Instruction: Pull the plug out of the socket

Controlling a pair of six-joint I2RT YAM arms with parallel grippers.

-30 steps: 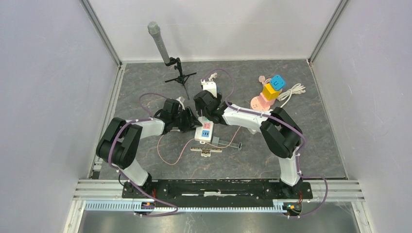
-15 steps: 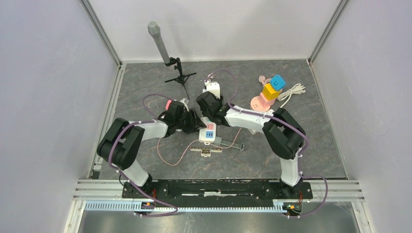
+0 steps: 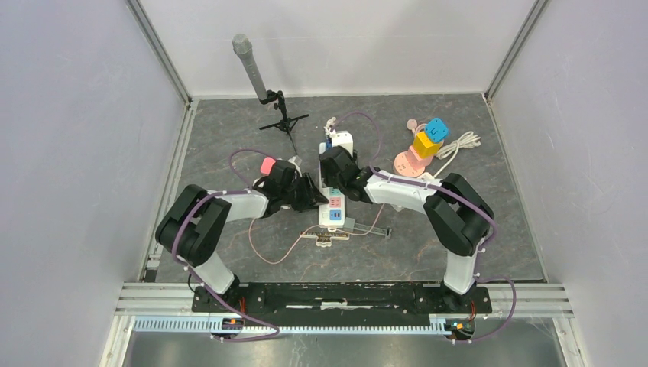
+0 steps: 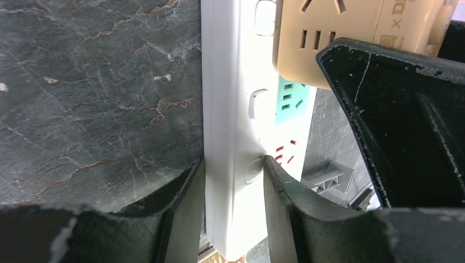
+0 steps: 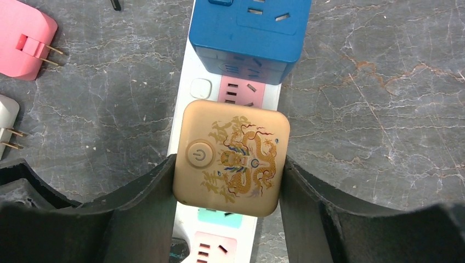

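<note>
The plug (image 5: 230, 156) sits in the strip (image 5: 183, 109), which lies at mid-worktop with its length running from the near edge toward the far one. The right fingers (image 5: 148, 208) are part-way closed, pressed against two opposite sides of the plug. The left fingers (image 4: 181, 208) are narrower and pinch one long edge of the strip nearer its near end.

The main risk is the strip coming up with the plug. The left grip sits off to one side of the plug, so a hard pull could lever the strip up or twist it out of the pinch. The plug's sides look smooth, so the right fingers may slide off without freeing it. A tilted pull could jam the pins. The blue adapter (image 5: 249, 27) stands just beside the plug and could be knocked.

The right wrist view shows contact on both sides of the plug, and the adapter. It also shows a pink plug (image 5: 22, 46) lying loose on the worktop. It shows only part of the left grip. The left wrist view shows that pinch and the plug's base against the strip. In the top view both arms meet over the strip and hide the plug.
</note>
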